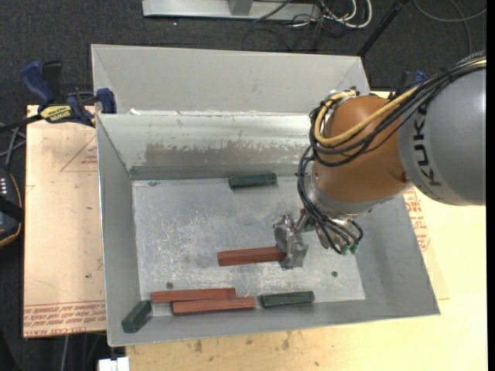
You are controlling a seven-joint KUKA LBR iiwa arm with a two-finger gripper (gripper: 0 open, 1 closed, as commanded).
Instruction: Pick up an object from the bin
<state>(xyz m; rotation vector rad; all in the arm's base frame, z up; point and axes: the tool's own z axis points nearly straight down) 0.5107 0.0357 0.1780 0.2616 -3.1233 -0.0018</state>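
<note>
Red-brown bar (247, 257) lies flat on the middle of the grey bin (178, 222) floor. At its right end sits the gripper (291, 251), touching it; whether it is clamped on the bar, I cannot tell. A dark green bar (287, 299) lies near, toward the front.

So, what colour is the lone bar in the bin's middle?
The bar is reddish brown; camera view shows it best.
</note>
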